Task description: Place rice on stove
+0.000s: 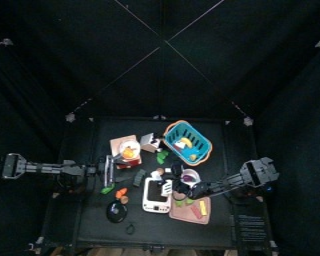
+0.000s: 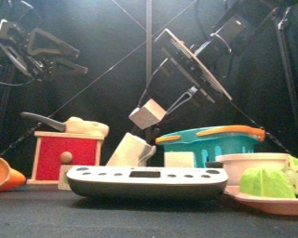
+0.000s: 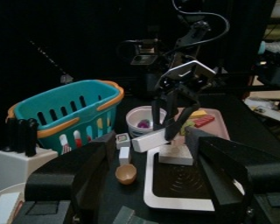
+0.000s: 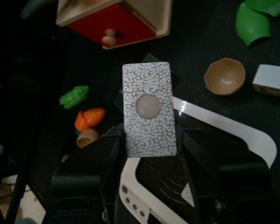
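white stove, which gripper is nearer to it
Right. The right gripper hangs just above the white stove, holding a grey speckled block. The left gripper sits off to the stove's left side, farther away.

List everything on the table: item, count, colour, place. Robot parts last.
Basket: 1, teal with orange rim, back right.
Toy drawer box: 1, red and cream, back left.
Toy stove: 1, white and black, front centre.
Bowl: 1, white, right of the stove.
Speckled grey block: 1, held above the stove.
Carrot: 1, orange, left of the stove.
Right gripper: shut on the block.
Left gripper: open, at left, near the stove.
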Action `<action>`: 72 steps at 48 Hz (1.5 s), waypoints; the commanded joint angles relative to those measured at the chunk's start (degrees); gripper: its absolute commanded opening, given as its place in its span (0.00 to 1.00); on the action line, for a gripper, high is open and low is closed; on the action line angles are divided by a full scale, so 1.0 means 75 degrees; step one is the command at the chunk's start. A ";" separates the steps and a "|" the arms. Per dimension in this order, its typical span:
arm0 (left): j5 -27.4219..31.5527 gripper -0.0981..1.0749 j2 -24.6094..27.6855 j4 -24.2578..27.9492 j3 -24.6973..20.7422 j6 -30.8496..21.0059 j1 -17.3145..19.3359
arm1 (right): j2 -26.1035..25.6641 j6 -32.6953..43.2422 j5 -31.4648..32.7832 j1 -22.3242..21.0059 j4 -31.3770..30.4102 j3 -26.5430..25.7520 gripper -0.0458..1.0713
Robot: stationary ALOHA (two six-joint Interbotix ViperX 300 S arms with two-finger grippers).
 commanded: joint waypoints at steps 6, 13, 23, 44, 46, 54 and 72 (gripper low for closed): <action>0.0141 0.90 -0.0059 0.0012 -0.0070 0.0000 0.0023 | 0.0152 -0.0035 -0.0703 0.0023 0.0281 -0.0586 0.66; 0.0199 0.90 -0.0059 -0.0012 -0.0047 -0.0012 -0.0023 | 0.0457 -0.0047 -0.0949 0.0117 0.0609 -0.0937 0.66; 0.0199 0.90 -0.0059 0.0012 -0.0059 0.0000 -0.0152 | 0.0703 -0.0059 -0.1887 0.0691 0.1430 -0.1324 0.66; 0.0199 0.90 -0.0059 0.0164 -0.0211 0.0023 -0.0059 | 0.1570 -0.0152 -0.2309 0.0949 0.1992 -0.2379 0.66; 0.0199 0.90 -0.0059 0.0164 -0.0223 0.0023 -0.0047 | 0.1652 -0.0281 -0.2320 0.0949 0.2121 -0.2496 0.66; 0.0199 0.90 -0.0059 0.0187 -0.0234 0.0023 0.0000 | 0.1816 -0.1078 -0.2590 0.0961 0.2941 -0.2965 0.66; 0.0199 0.90 -0.0059 0.0223 -0.0234 0.0023 0.0023 | 0.1934 -0.1348 -0.3012 0.0973 0.3434 -0.3188 0.66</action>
